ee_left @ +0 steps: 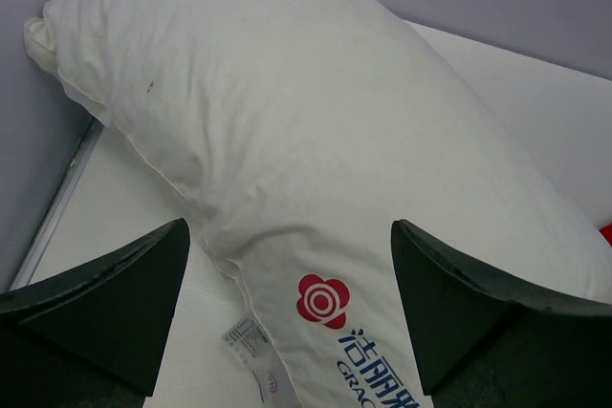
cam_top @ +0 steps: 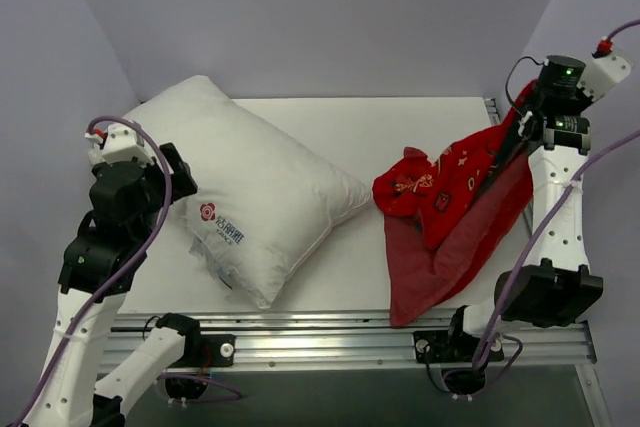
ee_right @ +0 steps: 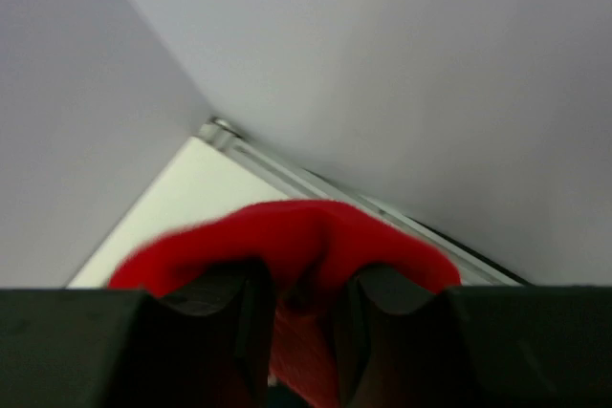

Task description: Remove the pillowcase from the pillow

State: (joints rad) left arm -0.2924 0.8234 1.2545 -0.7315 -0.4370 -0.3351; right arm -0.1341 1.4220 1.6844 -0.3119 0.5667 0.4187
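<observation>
Nearest the arm bases, a ribbed aluminium rail [cam_top: 330,332] runs along the front edge of the flat white worktop [cam_top: 350,262].

Left side: the left hand [ee_left: 289,236] stands with its two dark, wedge-shaped fingers [ee_left: 105,303] spread wide, gripping nothing. It hangs over the left edge of the pillow [cam_top: 260,187]. The pillow is bare: a plump white rectangular cushion with smooth, softly creased fabric and a seamed edge. It lies diagonally on the left half of the worktop. A red flower logo [ee_left: 322,300] with dark lettering sits near its near edge, the lettering cut off by the frame. A small white care label [ee_left: 253,351] projects from the seam; its print is too small to read.

Right side: the pillowcase [cam_top: 450,197] is off the pillow, a crumpled heap of bright red fabric with gold print and a duller red inner face. Its left fold lies just beside the pillow's corner; contact cannot be confirmed. One part rises toward the right hand [ee_right: 304,332], whose fingers are closed on a bunched red fold. The wrist view is blurred and the pinch point is partly hidden.

Plain pale grey walls [cam_top: 320,17] close the far side
</observation>
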